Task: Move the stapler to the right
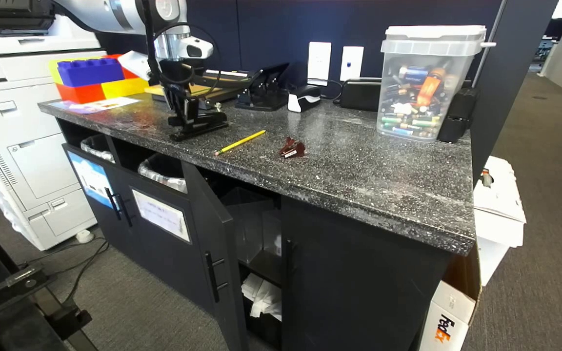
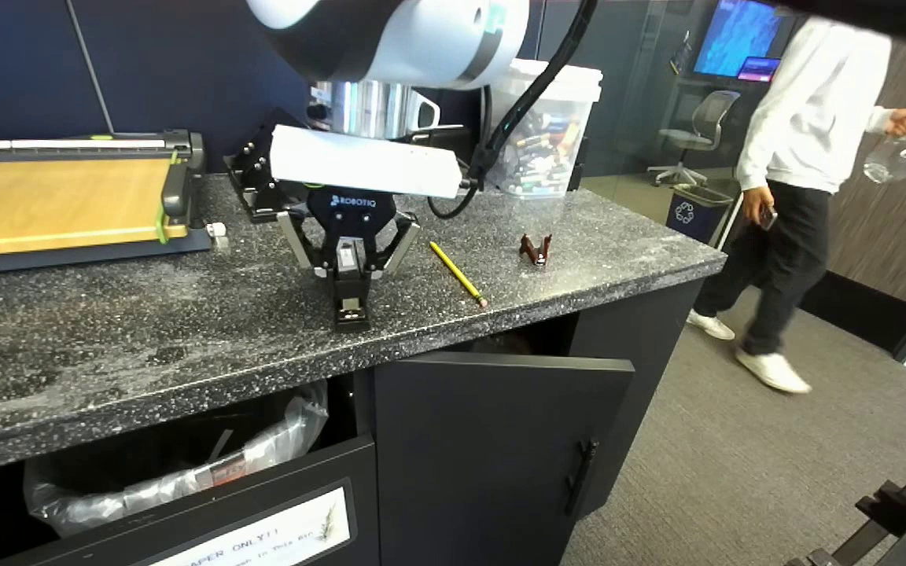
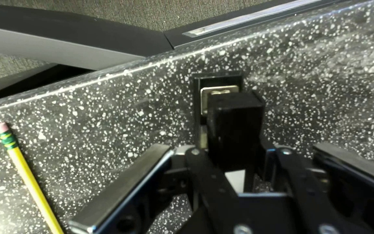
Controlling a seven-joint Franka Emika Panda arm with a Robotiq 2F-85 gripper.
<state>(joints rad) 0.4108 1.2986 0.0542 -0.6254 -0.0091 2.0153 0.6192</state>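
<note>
The black stapler (image 1: pixel 209 120) is at the counter's front part, left of the pencil in both exterior views. Its front end with a metal plate faces the counter's front edge in an exterior view (image 2: pixel 351 311). My gripper (image 2: pixel 351 271) points straight down over it, with a finger on each side. In the wrist view the gripper (image 3: pixel 239 152) is partly open and closing on the sides of the stapler's body (image 3: pixel 235 125). The stapler's base is on or just above the counter; I cannot tell which. Its rear part is hidden by the fingers.
A yellow pencil (image 2: pixel 457 273) and a dark red staple remover (image 2: pixel 535 249) lie right of the stapler. A paper cutter (image 2: pixel 60 196), a black hole punch (image 1: pixel 262 92) and a clear battery tub (image 1: pixel 425 87) stand behind. The counter's front edge is close. A cabinet door (image 1: pixel 212 253) stands open below.
</note>
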